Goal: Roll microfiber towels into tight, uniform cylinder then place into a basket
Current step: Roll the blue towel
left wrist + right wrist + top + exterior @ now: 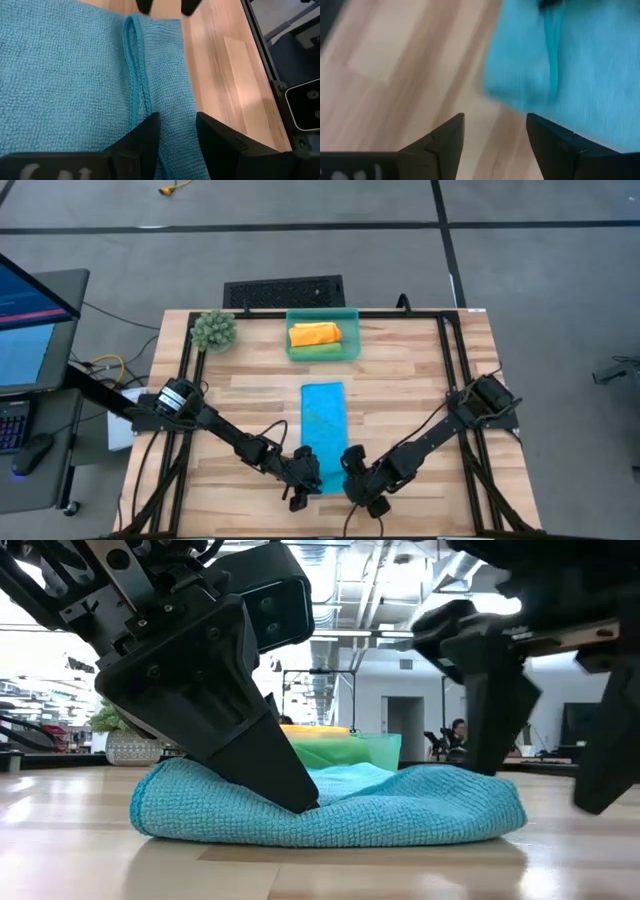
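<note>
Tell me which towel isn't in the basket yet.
The blue towel. It lies folded into a long strip on the table between both grippers, while the orange towel and green towel already sit rolled in the basket.

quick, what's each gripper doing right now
Left gripper: shut on the blue towel, pinching its near-end fold.
Right gripper: open, holding nothing, fingers over bare table beside the towel's corner.

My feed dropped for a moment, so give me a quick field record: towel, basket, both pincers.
blue towel: folded into a long strip, flat on the table
basket: holds an orange roll and a green roll
left pincer: clamped on the strip's near-end fold
right pincer: open, beside the strip's near corner, holding nothing
</note>
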Robot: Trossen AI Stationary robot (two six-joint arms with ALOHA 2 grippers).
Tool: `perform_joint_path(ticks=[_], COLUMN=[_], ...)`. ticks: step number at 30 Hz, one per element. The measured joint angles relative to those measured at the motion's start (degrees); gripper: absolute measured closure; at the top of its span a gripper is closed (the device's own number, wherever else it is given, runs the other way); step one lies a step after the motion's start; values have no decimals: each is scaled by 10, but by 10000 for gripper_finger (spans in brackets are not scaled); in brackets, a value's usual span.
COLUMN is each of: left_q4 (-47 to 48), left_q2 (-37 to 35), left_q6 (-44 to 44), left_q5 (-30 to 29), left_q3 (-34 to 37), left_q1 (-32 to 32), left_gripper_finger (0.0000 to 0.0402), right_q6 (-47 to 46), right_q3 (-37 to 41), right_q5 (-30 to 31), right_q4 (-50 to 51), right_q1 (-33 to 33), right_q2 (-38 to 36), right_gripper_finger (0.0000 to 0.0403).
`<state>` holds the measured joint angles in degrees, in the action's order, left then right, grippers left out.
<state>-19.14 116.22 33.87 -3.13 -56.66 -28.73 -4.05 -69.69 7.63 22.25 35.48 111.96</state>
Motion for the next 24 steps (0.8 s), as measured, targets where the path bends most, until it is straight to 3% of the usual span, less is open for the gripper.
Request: perform_joint_path(ticks=[7,16,24], left_q4=[3,3,-2], left_q2=[0,0,0], left_q6=[-1,-1,-2], left_q5=[2,3,5], left_q3=[0,0,1], left_q1=[0,8,8], left_gripper_finger=[276,276,276], right_q6=[-78,28,40], right_q3=[0,-1,0], right_q5=[-16,-11,-5], right_q4=[58,-59,-62], right_q1=[19,21,-12], right_q2=[-27,-23,20], right_gripper_finger=[179,203,206])
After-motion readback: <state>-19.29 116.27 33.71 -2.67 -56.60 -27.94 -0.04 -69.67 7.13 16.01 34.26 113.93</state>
